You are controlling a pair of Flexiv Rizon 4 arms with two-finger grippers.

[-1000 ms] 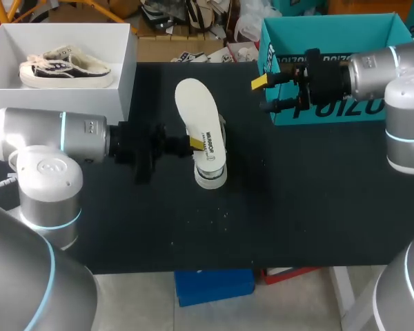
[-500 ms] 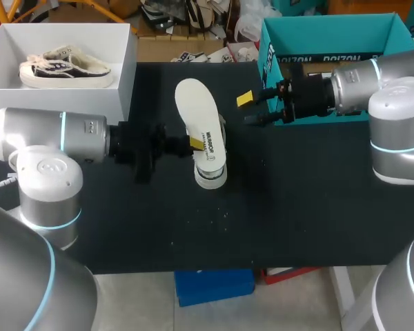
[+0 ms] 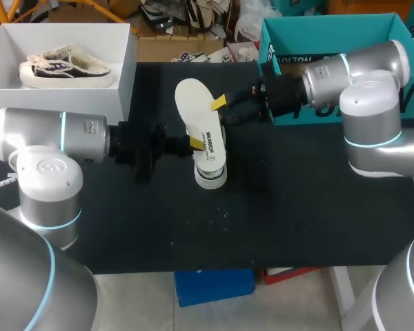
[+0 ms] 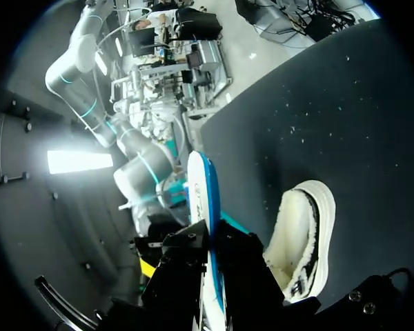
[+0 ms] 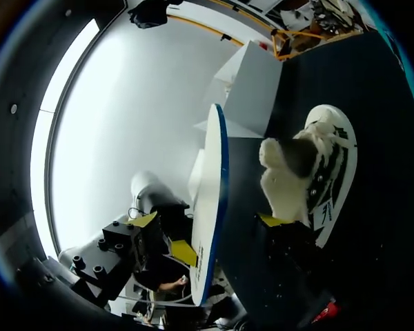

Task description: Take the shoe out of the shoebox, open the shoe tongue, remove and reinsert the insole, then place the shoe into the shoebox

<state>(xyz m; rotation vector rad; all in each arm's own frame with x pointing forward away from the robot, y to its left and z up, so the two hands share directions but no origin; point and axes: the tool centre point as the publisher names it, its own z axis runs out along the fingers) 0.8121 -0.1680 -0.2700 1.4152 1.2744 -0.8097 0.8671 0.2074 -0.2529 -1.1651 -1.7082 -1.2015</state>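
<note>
My left gripper [image 3: 192, 143] is shut on the white insole [image 3: 196, 114] and holds it over the table's middle. In the left wrist view the insole [image 4: 205, 200] stands edge-on between the left gripper's [image 4: 208, 256] black fingers. The fleece-lined shoe [image 3: 211, 172] lies under the insole, beside the gripper [image 4: 305, 238]. My right gripper [image 3: 222, 112] is open at the insole's far edge. In the right wrist view its yellow fingertips [image 5: 271, 219] stand on either side of the insole [image 5: 208, 207] without touching it, with the shoe [image 5: 310, 169] just beyond.
The teal shoebox [image 3: 331, 34] stands at the back right behind my right arm. A white box [image 3: 124, 76] at the back left holds a second shoe [image 3: 65, 67]. The black table [image 3: 276, 207] lies bare in front.
My right arm has swung left from in front of the teal shoebox to the insole, and its fingers now straddle the insole's edge. The left arm and insole have not moved.
</note>
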